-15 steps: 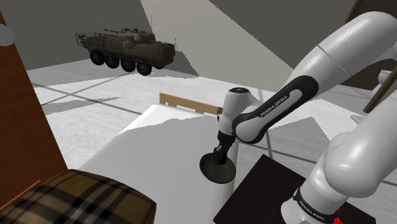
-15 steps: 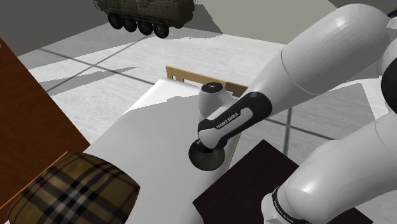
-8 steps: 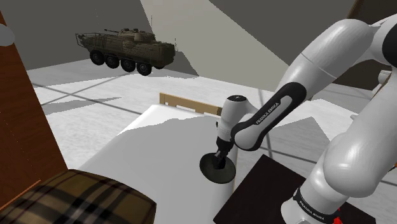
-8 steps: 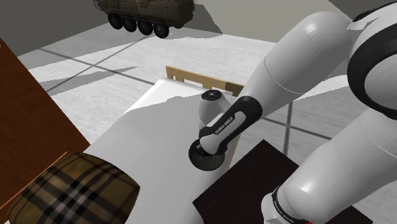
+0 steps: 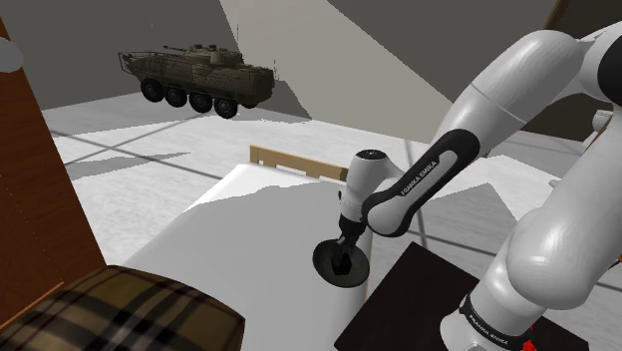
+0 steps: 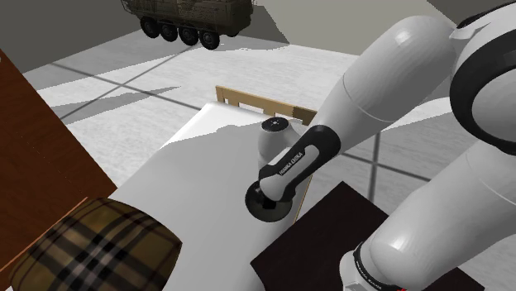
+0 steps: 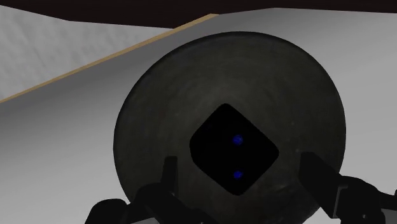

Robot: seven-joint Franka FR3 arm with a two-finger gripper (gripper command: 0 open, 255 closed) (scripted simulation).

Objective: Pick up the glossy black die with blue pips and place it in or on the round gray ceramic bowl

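Die: the die (image 7: 234, 149) sits inside the bowl (image 7: 159, 83), a glossy black cube with rounded corners, two blue pips on its upper face, turned corner-on to the claw.
Bowl: round, dark grey, with a dull, faintly streaked inside; it's on the white bed (image 5: 249, 229), near the edge by the stand (image 5: 419, 289).
Bed: smooth white top with a tan wooden board at the far end; a plaid cushion (image 5: 120, 314) lies at the near end.
Claw: the claw (image 7: 240, 170) is wide open, one black finger on each side of the die, neither touching it; nothing is held.
Arm: the white arm (image 5: 518, 90) arches over from the stand, its forearm slanting down and its hand pointing straight down over the bowl (image 5: 324, 264).
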